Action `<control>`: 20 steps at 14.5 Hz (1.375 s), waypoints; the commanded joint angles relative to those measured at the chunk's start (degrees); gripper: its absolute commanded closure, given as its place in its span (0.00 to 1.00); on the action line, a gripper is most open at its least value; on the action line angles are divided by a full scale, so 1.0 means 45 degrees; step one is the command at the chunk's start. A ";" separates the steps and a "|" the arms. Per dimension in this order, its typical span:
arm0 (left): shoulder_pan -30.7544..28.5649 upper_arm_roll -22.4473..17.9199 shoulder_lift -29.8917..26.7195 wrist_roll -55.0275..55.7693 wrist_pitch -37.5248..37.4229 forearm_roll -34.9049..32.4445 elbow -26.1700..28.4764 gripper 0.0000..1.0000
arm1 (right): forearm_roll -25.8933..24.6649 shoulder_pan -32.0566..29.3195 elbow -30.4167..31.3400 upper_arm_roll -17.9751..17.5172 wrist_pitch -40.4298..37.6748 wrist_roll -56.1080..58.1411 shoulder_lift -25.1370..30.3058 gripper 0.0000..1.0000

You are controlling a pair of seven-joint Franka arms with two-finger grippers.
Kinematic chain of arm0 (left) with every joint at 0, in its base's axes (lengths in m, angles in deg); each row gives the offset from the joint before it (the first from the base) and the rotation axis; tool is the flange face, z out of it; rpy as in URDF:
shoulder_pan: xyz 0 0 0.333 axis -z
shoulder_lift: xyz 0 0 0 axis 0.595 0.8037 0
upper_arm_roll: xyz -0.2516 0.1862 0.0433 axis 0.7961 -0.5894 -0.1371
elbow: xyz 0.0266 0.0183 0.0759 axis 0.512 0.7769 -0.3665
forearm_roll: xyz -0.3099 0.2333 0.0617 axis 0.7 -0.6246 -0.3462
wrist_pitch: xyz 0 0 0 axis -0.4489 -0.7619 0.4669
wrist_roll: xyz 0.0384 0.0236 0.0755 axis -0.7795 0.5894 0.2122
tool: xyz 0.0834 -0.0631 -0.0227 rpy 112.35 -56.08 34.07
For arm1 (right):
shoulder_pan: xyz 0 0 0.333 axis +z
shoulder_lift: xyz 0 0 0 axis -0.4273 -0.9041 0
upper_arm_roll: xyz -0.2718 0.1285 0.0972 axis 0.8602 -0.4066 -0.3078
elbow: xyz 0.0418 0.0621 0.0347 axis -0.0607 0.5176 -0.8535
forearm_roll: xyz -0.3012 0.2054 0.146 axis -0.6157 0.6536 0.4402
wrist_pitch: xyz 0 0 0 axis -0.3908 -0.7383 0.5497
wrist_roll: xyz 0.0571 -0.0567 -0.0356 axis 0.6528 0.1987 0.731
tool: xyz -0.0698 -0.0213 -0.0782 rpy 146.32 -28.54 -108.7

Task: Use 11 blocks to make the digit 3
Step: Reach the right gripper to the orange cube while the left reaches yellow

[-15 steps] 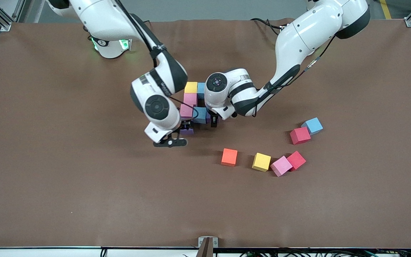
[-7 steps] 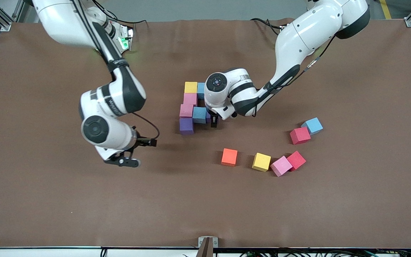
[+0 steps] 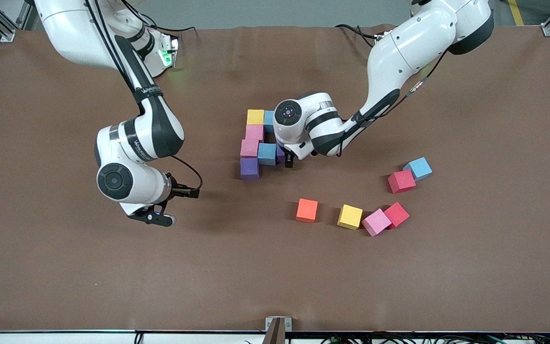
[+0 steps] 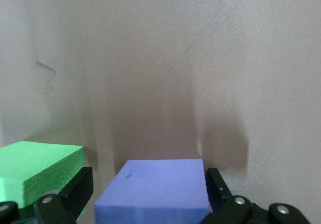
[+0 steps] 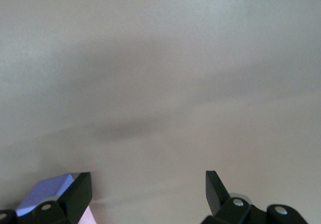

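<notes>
**Partial figure at mid-table, loose cubes toward the left arm's end**

The unfinished digit 3 (image 3: 259,143) sits at the middle of the brown table (image 3: 65,277). Its visible cubes touch one another: a yellow block (image 3: 255,116) farthest from the front camera with a light blue block (image 3: 269,120) beside it, then a pink block (image 3: 254,132), a second pink block (image 3: 249,148) with another light blue block (image 3: 267,154) beside it, and a purple block (image 3: 249,168) nearest the camera.

The left gripper (image 3: 288,161) is down at the figure, at the end of its middle bar. In the left wrist view its fingers (image 4: 216,186) stand on either side of a second purple block (image 4: 155,193), with a green block (image 4: 40,171) just beside it — whether the pads press the cube I cannot tell. The left arm's wrist housing (image 3: 303,126) covers part of the figure in the front view, so the green cube does not show there.

The right gripper (image 3: 165,206) hangs over bare table toward the right arm's end, well apart from the figure, its fingers spread and holding nothing.

Nearer the front camera and toward the left arm's end lie the loose cubes: an orange block (image 3: 307,210), a yellow cube (image 3: 350,217), then a pink cube (image 3: 376,222) touching a red cube (image 3: 396,214). Farther from the camera, another red cube (image 3: 401,181) touches a light blue cube (image 3: 417,168).
</notes>
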 commanded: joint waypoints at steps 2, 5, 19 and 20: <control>-0.0942 0.1161 -0.0177 0.0354 -0.0912 -0.0049 0.0019 0.00 | -0.0091 0.0478 0.0252 -0.0101 0.0680 -0.1506 0.0351 0.00; -0.1489 0.1942 -0.0216 0.0354 -0.1596 -0.0049 0.0039 0.00 | -0.0012 0.0810 -0.0332 -0.0140 0.0798 -0.2931 0.0157 0.00; -0.3597 0.2570 -0.0685 -0.2533 -0.2204 -0.1006 -0.1602 0.00 | -0.0051 0.3192 -0.5405 -0.0179 0.1834 -1.0234 -0.3960 0.00; -0.3987 0.2570 -0.0704 -0.2962 -0.2223 -0.1025 -0.1602 0.00 | -0.0051 0.3348 -0.5973 -0.0160 0.1853 -1.0548 -0.4391 0.00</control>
